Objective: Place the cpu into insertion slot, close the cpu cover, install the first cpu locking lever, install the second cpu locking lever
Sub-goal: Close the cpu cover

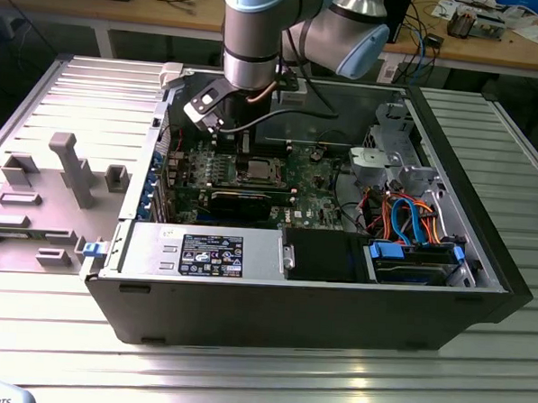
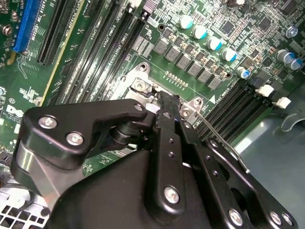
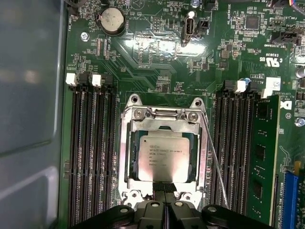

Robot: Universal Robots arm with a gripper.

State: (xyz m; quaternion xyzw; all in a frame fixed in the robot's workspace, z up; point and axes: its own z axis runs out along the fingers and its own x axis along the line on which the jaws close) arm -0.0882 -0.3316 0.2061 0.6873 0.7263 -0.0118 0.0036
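An open black computer case (image 1: 290, 313) lies on a ribbed metal table (image 1: 242, 376), and beside it, on the exterior view's left, is a grey fixture plate (image 1: 43, 209) with upright blocks. Inside the case are a green motherboard (image 1: 317, 181), a silver power supply (image 1: 203, 252) along the near wall, and, towards the exterior view's right, a drive bay (image 1: 411, 254) with orange and blue cables (image 1: 411, 218) looped above it. The arm reaches down into the case over the board. In the first wrist view the cpu (image 3: 164, 155) sits flat in the insertion slot (image 3: 131, 194), and the cpu cover (image 3: 164, 125) lies down over it, framing its metal top through the square window. The gripper (image 3: 164, 188) has its two black fingers pressed together, tips at the edge of the cover; I cannot tell whether anything thin is pinched between them. A thin wire locking lever (image 3: 215, 164) runs slantwise along one side of the socket, apart from the frame. Black memory slots (image 3: 90, 157) flank the socket on both sides, one green memory module (image 3: 262, 157) stands in a slot, and a coin cell battery (image 3: 112, 19) sits further up the board.
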